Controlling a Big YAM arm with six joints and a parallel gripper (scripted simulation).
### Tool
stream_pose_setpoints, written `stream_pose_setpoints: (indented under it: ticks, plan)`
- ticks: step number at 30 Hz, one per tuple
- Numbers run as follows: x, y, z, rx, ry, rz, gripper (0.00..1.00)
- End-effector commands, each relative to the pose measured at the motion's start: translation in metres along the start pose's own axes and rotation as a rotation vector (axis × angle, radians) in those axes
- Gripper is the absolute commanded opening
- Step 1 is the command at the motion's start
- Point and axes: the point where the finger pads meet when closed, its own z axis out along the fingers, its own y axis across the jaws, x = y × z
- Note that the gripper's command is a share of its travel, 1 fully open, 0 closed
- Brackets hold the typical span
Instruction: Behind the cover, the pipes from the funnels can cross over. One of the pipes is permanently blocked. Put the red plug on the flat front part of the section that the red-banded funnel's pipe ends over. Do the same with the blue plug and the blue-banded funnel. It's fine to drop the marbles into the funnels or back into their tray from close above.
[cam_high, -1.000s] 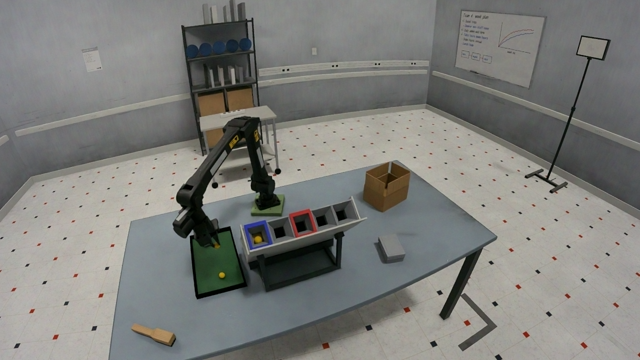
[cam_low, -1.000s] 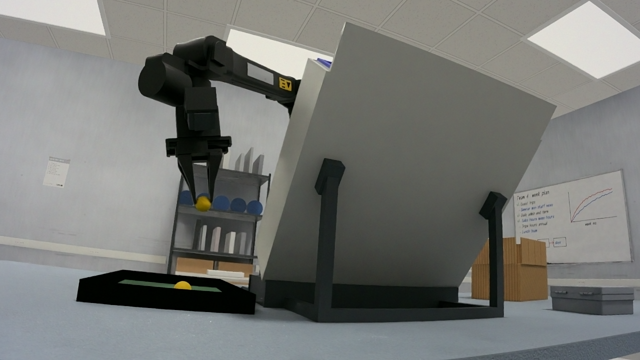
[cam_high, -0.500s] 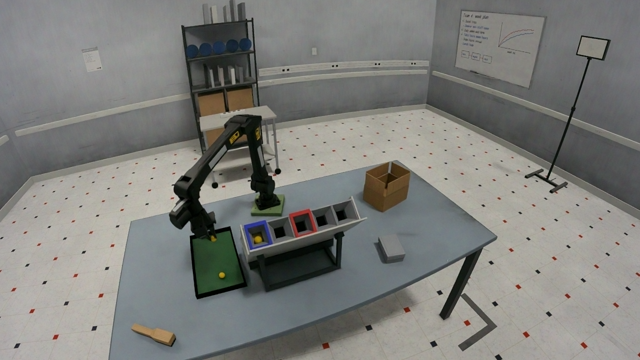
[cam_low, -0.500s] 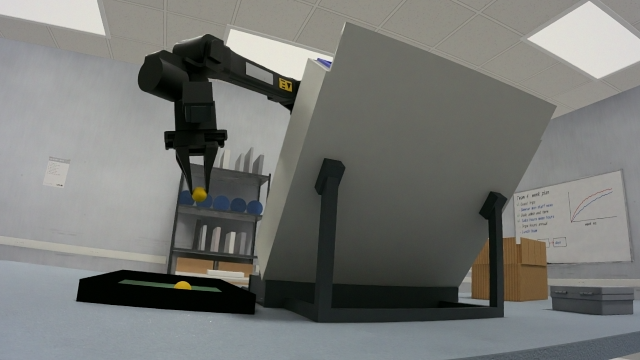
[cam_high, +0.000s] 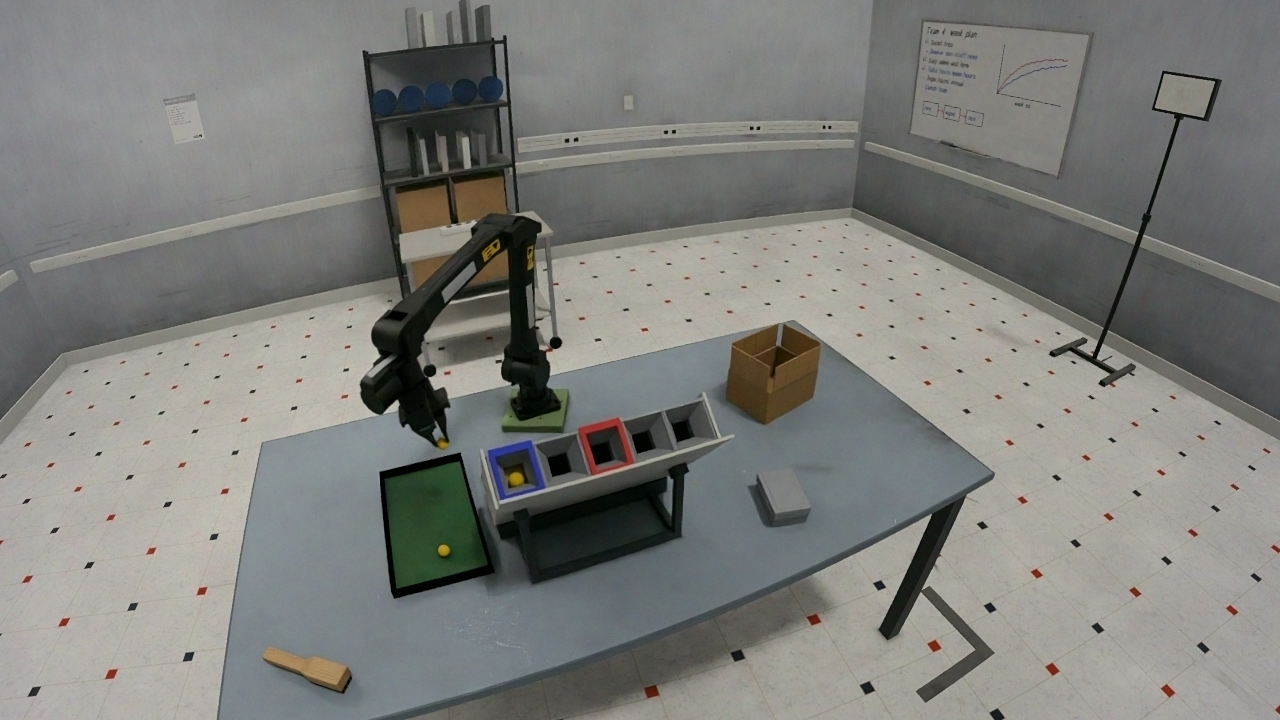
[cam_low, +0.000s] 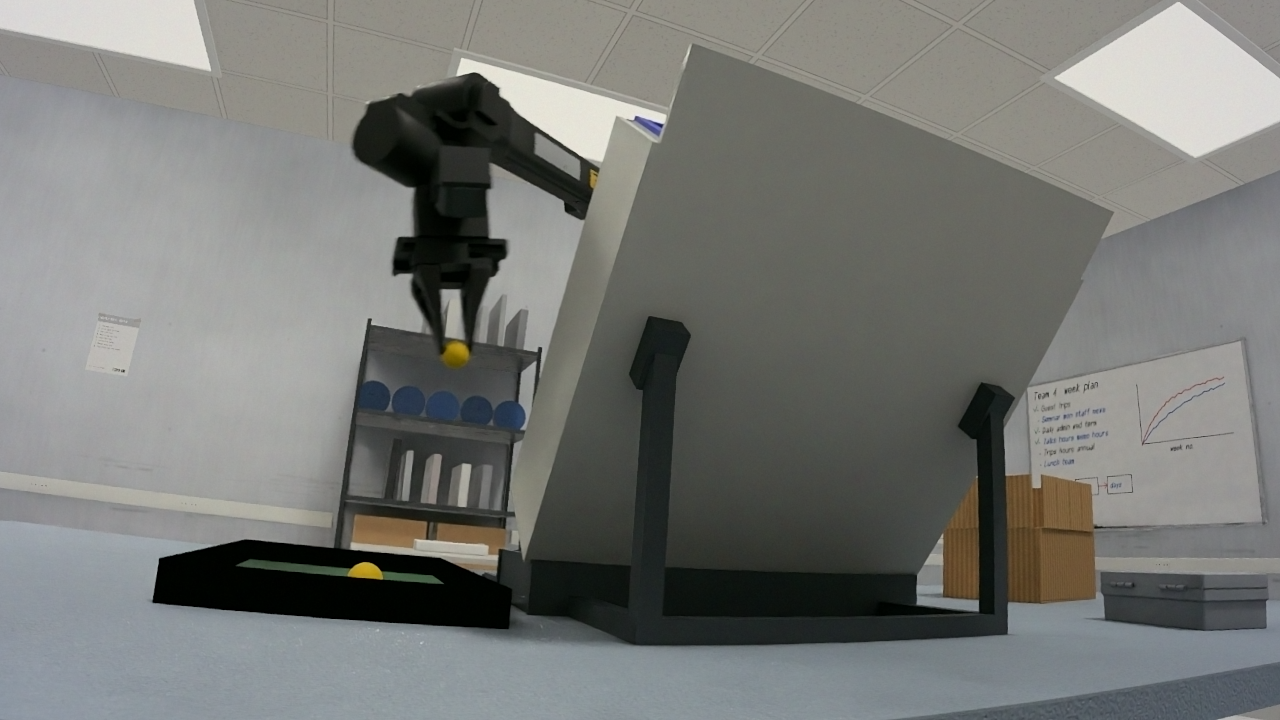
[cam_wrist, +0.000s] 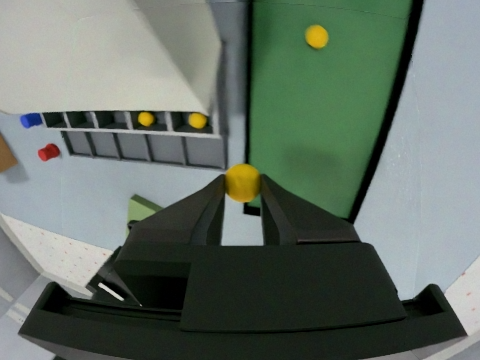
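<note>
My gripper (cam_high: 441, 440) (cam_low: 455, 351) (cam_wrist: 242, 182) is shut on a yellow marble (cam_high: 442, 443) (cam_low: 455, 355) (cam_wrist: 242, 182) and holds it high above the back end of the green tray (cam_high: 390, 528) (cam_low: 322, 594) (cam_wrist: 320, 150). One more marble (cam_high: 443, 550) (cam_low: 365, 570) (cam_wrist: 317, 36) lies in the tray. A marble (cam_high: 515, 479) sits in the blue-banded funnel (cam_high: 514, 445). The red-banded funnel (cam_high: 605, 424) stands two places to its right. In the wrist view two marbles (cam_wrist: 145, 119) (cam_wrist: 197, 120) rest in two sections under the cover. The blue plug (cam_wrist: 30, 120) and red plug (cam_wrist: 48, 152) stand on the table beyond the sections.
The white cover (cam_low: 805, 313) (cam_wrist: 100, 50) on its black stand (cam_high: 599, 537) (cam_low: 653, 501) sits right of the tray. A cardboard box (cam_high: 772, 371), a grey block (cam_high: 782, 496) and a wooden brush (cam_high: 307, 668) lie on the table. The arm's base (cam_high: 535, 410) stands behind the funnels.
</note>
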Motion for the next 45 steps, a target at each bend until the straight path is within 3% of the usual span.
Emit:
stream_pose_setpoints:
  ticks: [1, 7, 9, 24, 26, 41, 45]
  plan:
    - [-0.018, 0.034, -0.018, 0.042, -0.054, 0.005, 0.0]
    - [-0.037, 0.089, -0.034, 0.073, -0.116, 0.004, 0.0]
    - [-0.037, 0.089, -0.034, 0.073, -0.116, 0.004, 0.0]
    - [-0.064, 0.211, -0.075, 0.128, -0.24, -0.051, 0.0]
    - [-0.064, 0.211, -0.075, 0.128, -0.24, -0.051, 0.0]
    - [-0.091, 0.331, -0.112, 0.18, -0.363, -0.051, 0.0]
    - [-0.092, 0.335, -0.114, 0.181, -0.368, -0.049, 0.0]
